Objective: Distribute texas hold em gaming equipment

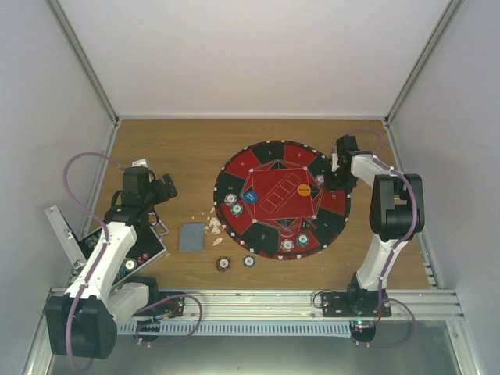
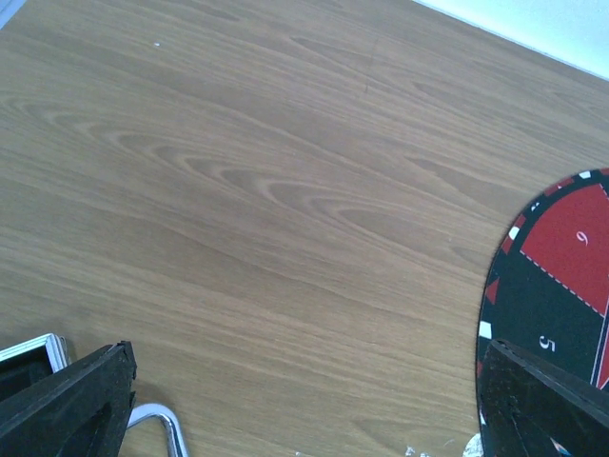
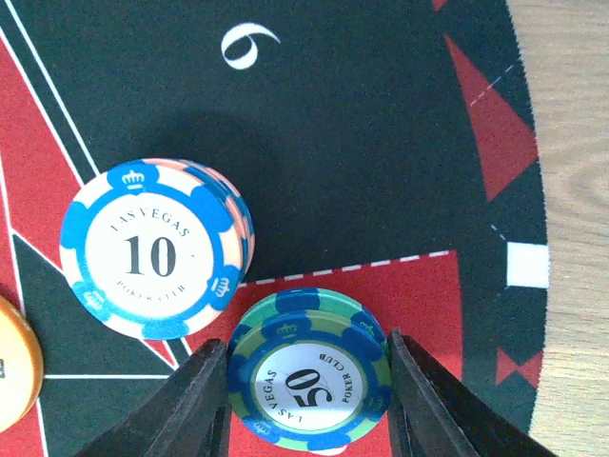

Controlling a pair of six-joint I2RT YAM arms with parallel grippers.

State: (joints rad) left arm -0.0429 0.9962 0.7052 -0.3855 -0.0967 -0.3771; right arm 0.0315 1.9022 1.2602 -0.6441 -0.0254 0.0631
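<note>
In the right wrist view my right gripper (image 3: 306, 405) has its jaws against both sides of a short stack of green-and-blue "50" poker chips (image 3: 309, 376) on the round mat (image 3: 381, 143). A blue-and-white "10" chip stack (image 3: 152, 249) stands just left of it, and an orange disc (image 3: 14, 367) shows at the left edge. From above, the right gripper (image 1: 336, 169) is at the mat's right rim (image 1: 341, 211). My left gripper (image 1: 167, 188) is open and empty over bare wood left of the mat (image 2: 561, 286); it shows wide open in its wrist view (image 2: 304, 409). Grey-blue cards (image 1: 191, 236) lie near the mat's left edge.
More chips sit on the mat at left (image 1: 233, 203) and at the front (image 1: 294, 242), with a blue disc (image 1: 251, 198) and an orange disc (image 1: 304, 189). Two chips (image 1: 223, 264) lie on the wood in front. The black case (image 1: 144, 251) is at the left, with white scraps (image 1: 213, 226) nearby.
</note>
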